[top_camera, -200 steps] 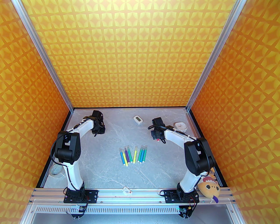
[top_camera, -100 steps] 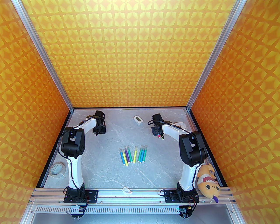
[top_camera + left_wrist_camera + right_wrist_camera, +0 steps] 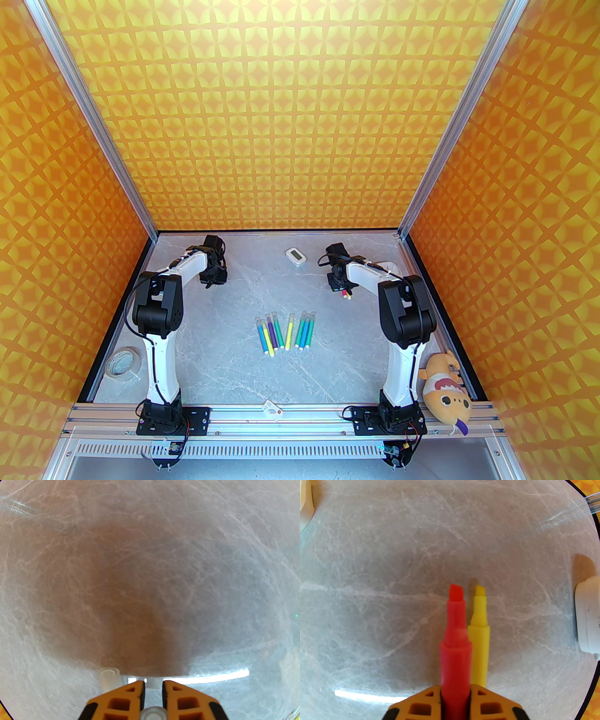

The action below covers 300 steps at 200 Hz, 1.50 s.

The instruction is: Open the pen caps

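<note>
Several capped pens lie side by side at mid-table, their pale pen caps pointing away from the arm bases. At the back left my left gripper is shut on a translucent pen cap. Another loose cap lies on the table just left of its fingers. At the back right my right gripper is shut on an uncapped red-pink pen, held low over the table. An uncapped yellow pen lies just right of it. In the top view the right gripper hangs over both tips.
A white timer sits at the back centre, a cream object behind the right arm. A tape roll lies at the left edge, a plush toy at the near right. A small white tag rests on the front rail.
Both elbows have swung inward. The right gripper has dropped lower and shifted slightly right with the red-pink pen, ending beside the yellow pen. The left gripper has barely moved.
</note>
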### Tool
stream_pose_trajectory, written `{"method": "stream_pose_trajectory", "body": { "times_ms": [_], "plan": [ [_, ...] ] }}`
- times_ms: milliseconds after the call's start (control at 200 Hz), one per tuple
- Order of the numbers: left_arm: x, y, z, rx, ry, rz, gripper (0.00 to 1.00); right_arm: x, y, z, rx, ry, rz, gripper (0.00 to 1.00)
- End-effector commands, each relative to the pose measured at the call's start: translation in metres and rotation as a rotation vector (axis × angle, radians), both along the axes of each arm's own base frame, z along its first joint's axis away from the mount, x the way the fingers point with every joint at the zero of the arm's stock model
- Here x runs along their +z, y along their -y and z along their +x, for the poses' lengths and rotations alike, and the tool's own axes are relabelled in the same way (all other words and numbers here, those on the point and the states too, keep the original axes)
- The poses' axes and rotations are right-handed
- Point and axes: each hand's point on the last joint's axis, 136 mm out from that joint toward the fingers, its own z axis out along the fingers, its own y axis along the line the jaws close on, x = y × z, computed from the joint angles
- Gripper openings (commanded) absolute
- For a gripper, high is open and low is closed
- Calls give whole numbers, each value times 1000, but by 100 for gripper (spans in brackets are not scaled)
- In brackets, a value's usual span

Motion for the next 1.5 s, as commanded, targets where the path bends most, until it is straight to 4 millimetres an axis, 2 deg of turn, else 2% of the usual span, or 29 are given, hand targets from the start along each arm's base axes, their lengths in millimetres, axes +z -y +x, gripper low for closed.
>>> {"method": "stream_pose_trajectory", "body": {
  "times_ms": [0, 245, 760, 930, 1275, 1440, 1460, 1495],
  "plan": [
    [-2, -3, 1, -10, -14, 23, 16, -1, 6, 1, -14, -17, -20, 7],
    [-6, -4, -4, -10, -29, 24, 20, -3, 8, 1, -20, -23, -21, 12],
    [7, -6, -12, -10, -18, 24, 26, -8, 9, -1, -15, -42, -16, 19],
    [21, -5, -13, -9, 9, 18, 27, -8, 8, -1, -13, -44, -14, 21],
    [63, 2, -15, -27, 87, -18, 31, -7, 6, 0, -8, -44, -2, 26],
    [83, 10, -24, -36, 137, -55, 33, -6, 5, 0, -10, -44, 6, 27],
    [77, 11, -31, -36, 123, -59, 34, -6, 4, 0, -9, -44, 9, 28],
    [79, 13, -35, -35, 134, -76, 35, -6, 3, -1, -7, -44, 15, 28]
  ]
}}
